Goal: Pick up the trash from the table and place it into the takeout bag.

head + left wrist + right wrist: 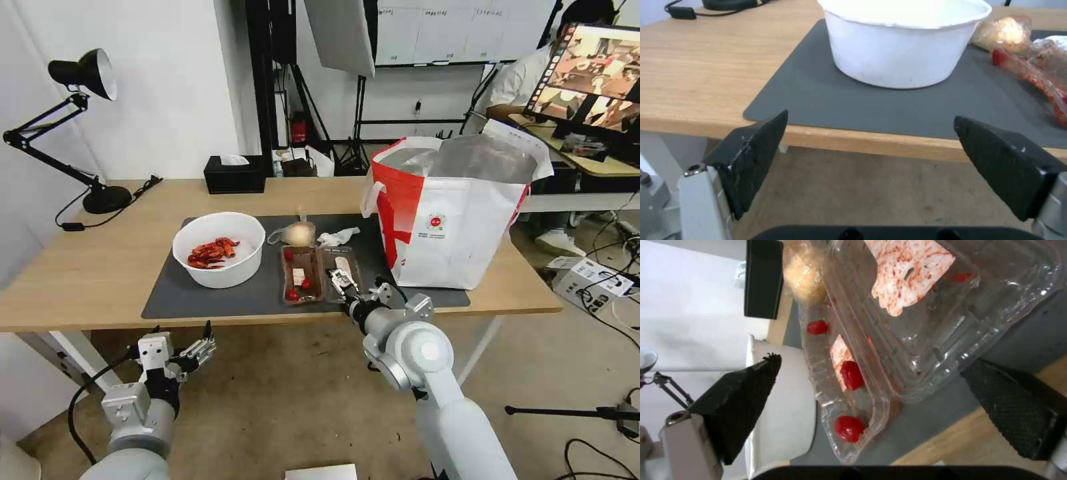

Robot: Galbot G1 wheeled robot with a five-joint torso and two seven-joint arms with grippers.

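On the table [100, 267], the dark mat [200, 300] carries the trash. A white bowl [219, 248] of red shells stands at its left. Right of it lie a knotted clear bag with a pale lump [298, 233], a crumpled tissue [339, 236] and an open clear hinged tray [320, 273] of food scraps. The takeout bag [453, 213] stands open at the right. My right gripper [345, 285] is open at the tray's near edge, its fingers [742, 400] straddling the tray [907, 323]. My left gripper [202, 347] hangs open in front of the table's front edge, facing the bowl [902, 43].
A black desk lamp [87, 133] and a black tissue box [233, 175] stand along the table's back edge. Cables, a stand and a small box lie on the floor at the right. Another desk with a monitor [593, 73] stands behind the takeout bag.
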